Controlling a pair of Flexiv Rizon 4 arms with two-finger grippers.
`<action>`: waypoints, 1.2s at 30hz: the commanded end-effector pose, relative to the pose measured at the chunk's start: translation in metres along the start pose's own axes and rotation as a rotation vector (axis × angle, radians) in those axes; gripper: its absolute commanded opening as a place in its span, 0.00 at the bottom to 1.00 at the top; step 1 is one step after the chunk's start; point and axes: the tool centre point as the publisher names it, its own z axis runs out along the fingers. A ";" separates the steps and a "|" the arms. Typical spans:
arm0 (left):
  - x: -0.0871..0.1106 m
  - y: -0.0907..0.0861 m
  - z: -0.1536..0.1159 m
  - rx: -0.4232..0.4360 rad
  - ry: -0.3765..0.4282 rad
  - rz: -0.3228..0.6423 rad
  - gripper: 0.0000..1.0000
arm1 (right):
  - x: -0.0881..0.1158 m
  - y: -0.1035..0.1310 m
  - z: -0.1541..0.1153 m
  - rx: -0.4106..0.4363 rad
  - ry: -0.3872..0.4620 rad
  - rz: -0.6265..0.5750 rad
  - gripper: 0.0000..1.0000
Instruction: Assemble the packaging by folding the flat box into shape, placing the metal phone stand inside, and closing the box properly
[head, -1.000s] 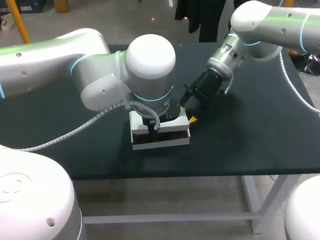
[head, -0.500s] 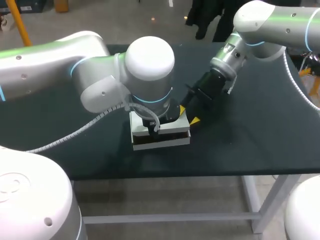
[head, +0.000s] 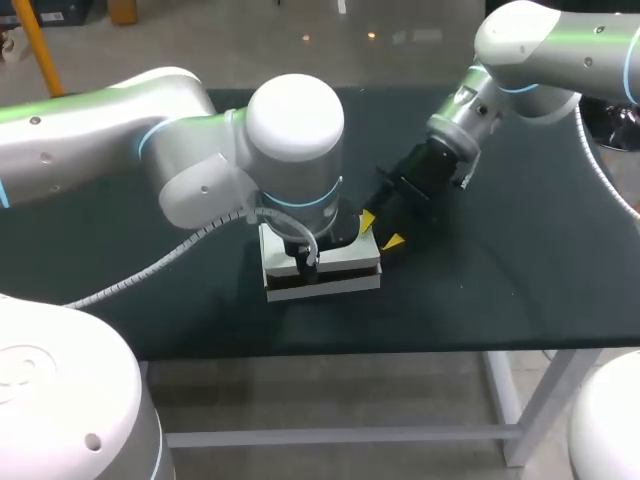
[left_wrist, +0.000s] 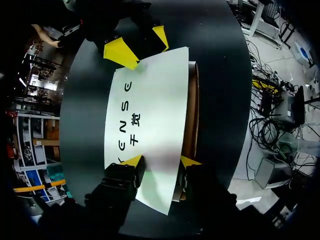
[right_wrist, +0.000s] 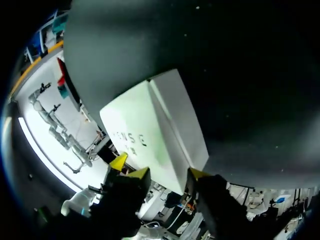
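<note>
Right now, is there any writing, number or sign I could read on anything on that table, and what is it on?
White box lid: one row of dark lettering along it, its first letter partly hidden by the left gripper and the rest reading 'ENSE', and a shorter row of Chinese characters.
Same lettering in the right wrist view: small and faint, but partly readable.
Table: no print, numbers or signs.

A dark table (head: 520, 290) is carrying one thing directly: a white box (head: 322, 272). The box is lying flat near the table's front edge, about midway across, with its printed face turned up and a brown side showing at the front.
</note>
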 end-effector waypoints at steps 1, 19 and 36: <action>0.003 0.001 0.002 0.003 -0.001 -0.001 0.45 | 0.000 -0.002 0.000 -0.006 -0.002 0.000 0.50; 0.007 0.002 0.002 0.011 0.012 0.008 0.47 | 0.005 -0.009 0.000 -0.032 -0.003 -0.050 0.33; 0.009 0.002 0.003 0.013 0.021 0.016 0.49 | 0.008 -0.020 0.014 -0.103 -0.072 -0.160 0.00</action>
